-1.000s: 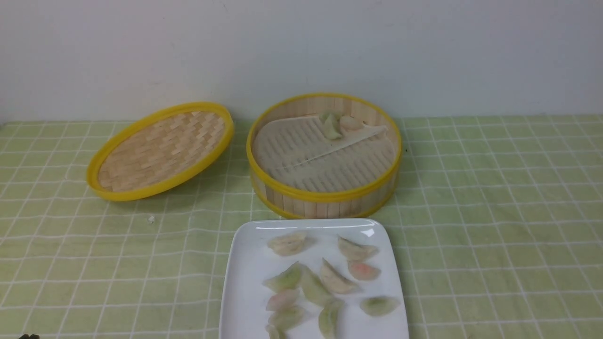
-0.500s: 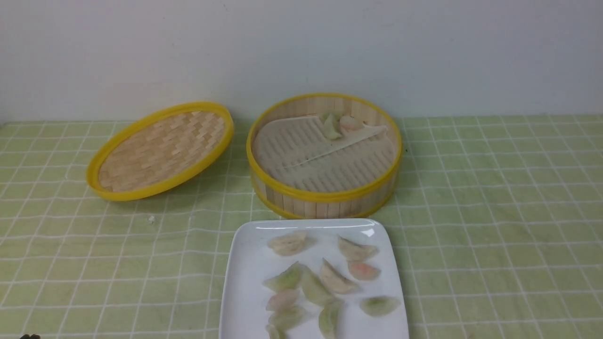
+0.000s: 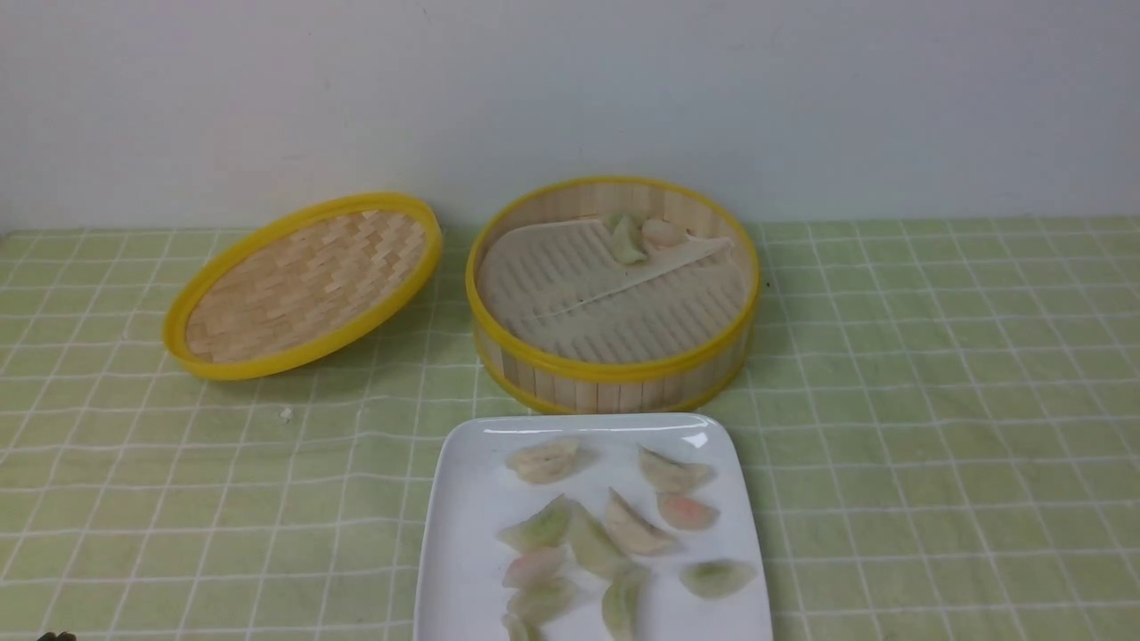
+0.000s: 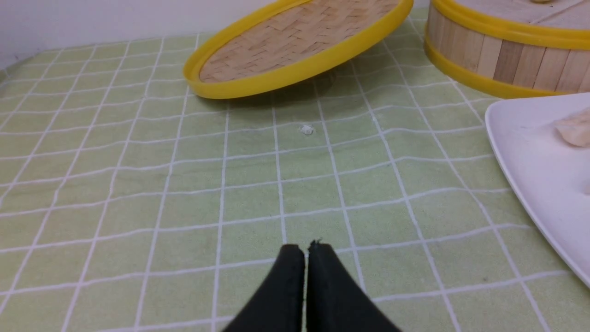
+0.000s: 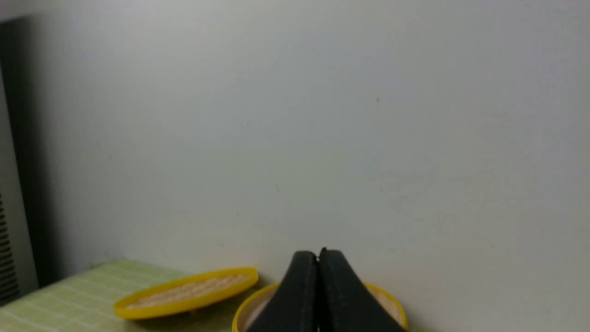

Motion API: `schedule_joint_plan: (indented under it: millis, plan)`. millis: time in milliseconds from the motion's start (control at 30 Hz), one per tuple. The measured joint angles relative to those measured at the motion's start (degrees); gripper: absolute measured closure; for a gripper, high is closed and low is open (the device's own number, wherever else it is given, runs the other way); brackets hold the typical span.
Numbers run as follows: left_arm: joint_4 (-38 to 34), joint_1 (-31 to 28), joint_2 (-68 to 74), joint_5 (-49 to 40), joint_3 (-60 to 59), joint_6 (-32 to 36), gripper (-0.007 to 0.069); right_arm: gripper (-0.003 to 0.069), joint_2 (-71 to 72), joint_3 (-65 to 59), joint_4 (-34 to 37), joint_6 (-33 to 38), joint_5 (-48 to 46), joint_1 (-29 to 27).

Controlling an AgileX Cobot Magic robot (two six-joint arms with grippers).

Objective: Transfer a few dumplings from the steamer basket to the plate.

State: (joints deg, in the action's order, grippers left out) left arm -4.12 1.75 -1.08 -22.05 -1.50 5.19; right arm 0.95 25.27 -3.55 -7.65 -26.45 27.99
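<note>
The steamer basket (image 3: 614,369) stands at the middle back with two dumplings (image 3: 643,236) against its far wall. The white plate (image 3: 463,525) lies in front of it and holds several dumplings (image 3: 592,525). My left gripper (image 4: 305,249) is shut and empty, low over the green cloth to the left of the plate (image 4: 530,152). My right gripper (image 5: 318,253) is shut and empty, raised and facing the wall, with the steamer basket (image 5: 396,309) behind its tips. Neither gripper shows in the front view beyond a dark tip (image 3: 55,636) at the bottom left corner.
The flat woven bamboo lid (image 3: 303,285) lies tilted left of the steamer, and it also shows in the left wrist view (image 4: 295,46) and the right wrist view (image 5: 184,293). A small white crumb (image 4: 306,130) sits on the green checked cloth (image 3: 935,401). A white wall stands behind.
</note>
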Motion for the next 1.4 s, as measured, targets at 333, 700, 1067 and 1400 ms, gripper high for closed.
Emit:
schedule_joint_plan:
  millis: [333, 700, 1067, 1400]
  plan:
    - [0.00, 0.00, 0.00, 0.00, 0.00, 0.00, 0.0631, 0.0673, 0.07, -18.72, -2.40, 0.00, -1.26, -23.14]
    - [0.00, 0.00, 0.00, 0.00, 0.00, 0.00, 0.0631, 0.0673, -0.07, -26.36, -2.38, -0.06, 3.71, -27.49]
    - [0.00, 0.00, 0.00, 0.00, 0.00, 0.00, 0.0631, 0.0673, -0.07, -26.36, -2.38, -0.06, 3.71, -27.49]
    - [0.00, 0.00, 0.00, 0.00, 0.00, 0.00, 0.0631, 0.0673, -0.07, -26.40, -2.38, -0.06, 3.71, -27.49]
